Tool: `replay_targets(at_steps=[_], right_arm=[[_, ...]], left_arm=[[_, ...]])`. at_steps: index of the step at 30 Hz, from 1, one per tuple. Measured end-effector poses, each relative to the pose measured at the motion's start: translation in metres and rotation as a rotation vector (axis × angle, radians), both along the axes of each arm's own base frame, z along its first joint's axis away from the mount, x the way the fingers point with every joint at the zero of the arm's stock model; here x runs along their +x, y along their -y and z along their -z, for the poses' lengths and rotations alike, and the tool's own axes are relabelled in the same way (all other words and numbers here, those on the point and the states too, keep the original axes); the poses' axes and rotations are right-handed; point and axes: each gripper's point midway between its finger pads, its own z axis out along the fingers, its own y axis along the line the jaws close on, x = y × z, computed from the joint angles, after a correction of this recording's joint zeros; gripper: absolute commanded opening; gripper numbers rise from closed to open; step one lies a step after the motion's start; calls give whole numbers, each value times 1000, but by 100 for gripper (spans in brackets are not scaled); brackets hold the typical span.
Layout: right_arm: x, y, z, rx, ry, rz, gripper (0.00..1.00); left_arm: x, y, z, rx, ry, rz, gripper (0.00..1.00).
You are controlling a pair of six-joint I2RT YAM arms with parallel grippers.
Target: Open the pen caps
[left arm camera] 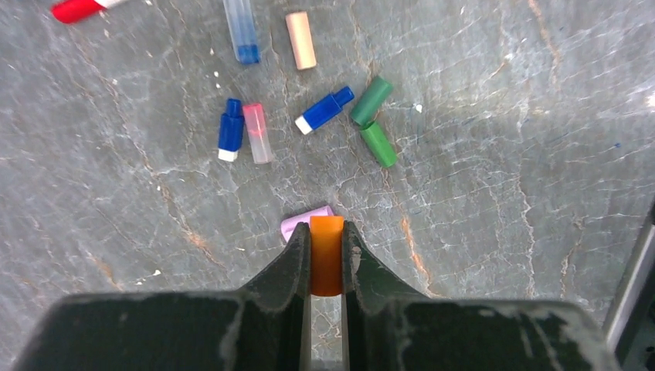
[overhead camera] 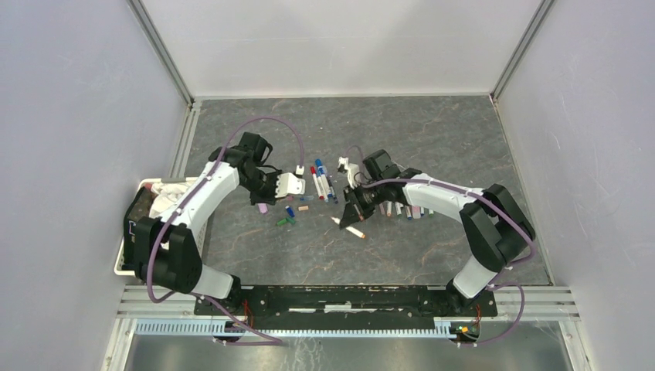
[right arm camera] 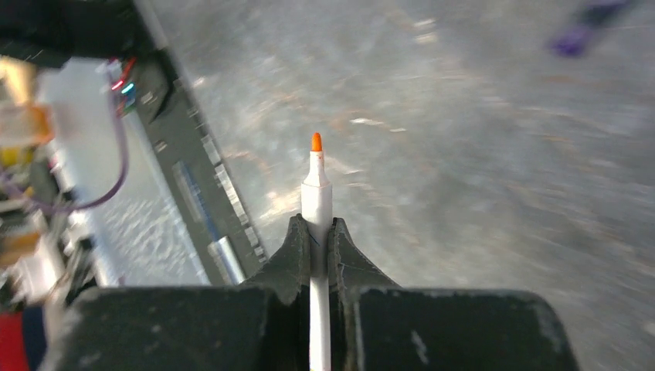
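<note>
Orange cap [left arm camera: 327, 267] sits pinched between the left fingers [left arm camera: 297, 255], over the grey tabletop [left arm camera: 502, 193]. Lilac cap [left arm camera: 305, 222] lies just beside it. Loose caps farther out: two blue [left arm camera: 230, 130] [left arm camera: 324, 110], one translucent pink [left arm camera: 257, 133], two green [left arm camera: 371, 100] [left arm camera: 378, 143] meeting at an angle, one beige [left arm camera: 301, 40]. Right fingers [right arm camera: 292, 255] are clamped on a white pen [right arm camera: 316, 193], its bare orange tip [right arm camera: 316, 142] pointing away from the wrist; background there is blurred. More pens [overhead camera: 320, 182] lie in a row between the two arms.
</note>
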Motion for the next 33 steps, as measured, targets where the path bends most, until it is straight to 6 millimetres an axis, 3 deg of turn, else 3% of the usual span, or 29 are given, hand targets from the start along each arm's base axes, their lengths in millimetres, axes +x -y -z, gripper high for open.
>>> replay_targets(at_steps=[8,11,16,18,24,27,28,31,32,33], right_arm=[[84,39,15,-262,193,356,0],[102,52,22,-336,237,455,0],[125,67,37,-432,281,583,0],[132,72,46,-468,294,625,0],[146,85,63,-540,319,711,0],[151,87,63,-545,335,742,12],[153,88,63,-548,340,754,15],[154,91,63,-549,351,785,25],[154,91,63,-547,355,793,28],[153,94,63,-552,362,802,29]], left_arm=[[29,-12,43,80,50,-114,6],[41,-17,60,114,47,-173,8],[54,-23,84,156,38,-270,19],[57,-24,89,163,33,-297,28],[58,-25,95,165,20,-339,42],[56,-24,95,159,8,-352,57],[55,-23,95,153,1,-356,66],[51,-19,90,132,-32,-372,75],[51,-16,86,119,-39,-377,96],[54,-13,79,102,-37,-384,99]])
